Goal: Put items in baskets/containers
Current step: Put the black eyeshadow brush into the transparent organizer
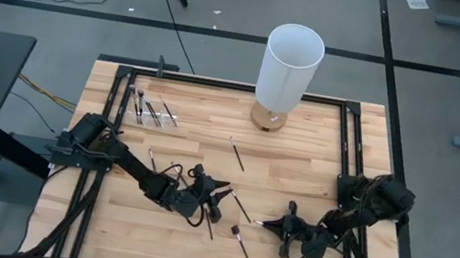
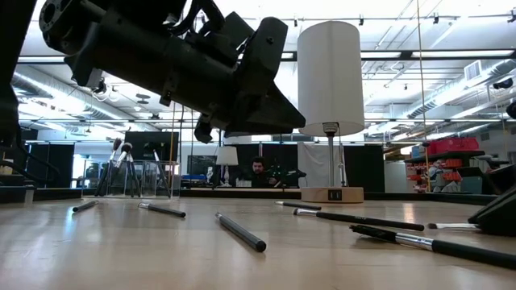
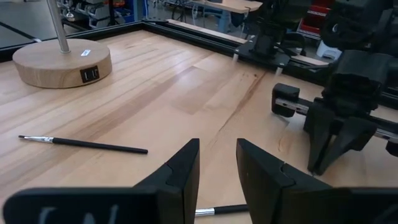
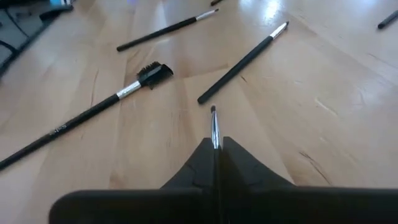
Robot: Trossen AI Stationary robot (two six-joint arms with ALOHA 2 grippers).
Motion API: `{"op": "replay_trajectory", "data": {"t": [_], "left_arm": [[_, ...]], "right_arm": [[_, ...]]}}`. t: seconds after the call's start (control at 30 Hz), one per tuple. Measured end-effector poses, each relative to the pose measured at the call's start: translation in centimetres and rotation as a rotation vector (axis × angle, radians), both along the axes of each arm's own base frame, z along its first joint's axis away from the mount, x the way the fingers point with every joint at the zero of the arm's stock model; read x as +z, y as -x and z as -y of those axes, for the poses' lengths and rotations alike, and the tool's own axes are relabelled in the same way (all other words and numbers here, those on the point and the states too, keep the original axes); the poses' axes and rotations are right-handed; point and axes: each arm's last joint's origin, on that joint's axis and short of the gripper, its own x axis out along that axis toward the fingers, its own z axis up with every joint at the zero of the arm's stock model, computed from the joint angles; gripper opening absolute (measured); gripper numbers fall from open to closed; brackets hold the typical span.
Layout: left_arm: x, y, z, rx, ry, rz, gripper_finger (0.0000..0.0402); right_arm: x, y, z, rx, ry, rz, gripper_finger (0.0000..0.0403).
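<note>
Several thin dark brushes lie flat on the wooden table, among them one in the middle and one near the front edge. The clear container sits at the far left with brushes in it. My right gripper, also seen in the high view, is low over the table at the front right, shut on a thin brush. My left gripper hovers above the table's middle front, open, with nothing between its fingers; a brush shows on the table beneath it. My right gripper pinches a thin brush between its two fingers. The brush runs along the fingers, and only its silver tip end sticks out past the fingertips. The fingers slant down from the table's right side. The fingers hide the rest of the brush.
A tall white cylinder lamp on a round wooden base stands at the far middle. Ahead of my right gripper lie a comb-headed brush and a plain one. A black rail frame edges the table.
</note>
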Motion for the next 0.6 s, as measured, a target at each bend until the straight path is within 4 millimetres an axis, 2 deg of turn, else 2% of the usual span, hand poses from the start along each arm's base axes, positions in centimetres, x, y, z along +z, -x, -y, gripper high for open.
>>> {"op": "replay_trajectory", "data": {"t": [0.13, 0.3, 0.4, 0.6], "left_arm": [[0.0, 0.0, 0.0, 0.002, 0.004, 0.005, 0.0108], [0.1, 0.0, -0.1, 0.015, 0.001, 0.009, 0.0108], [0.1, -0.1, -0.2, 0.019, 0.000, 0.011, 0.0108], [0.1, -0.1, -0.1, -0.024, -0.029, -0.014, 0.0108]], "right_arm": [[1.0, 0.0, 0.4, 0.047, 0.132, -0.040, 0.0009], [2.8, -0.1, 1.1, 0.049, 0.260, -0.006, 0.0008], [4.1, -0.4, 1.1, 0.019, 0.232, 0.053, 0.0008], [5.4, -0.6, 0.9, -0.006, 0.227, 0.136, 0.0008]]}}
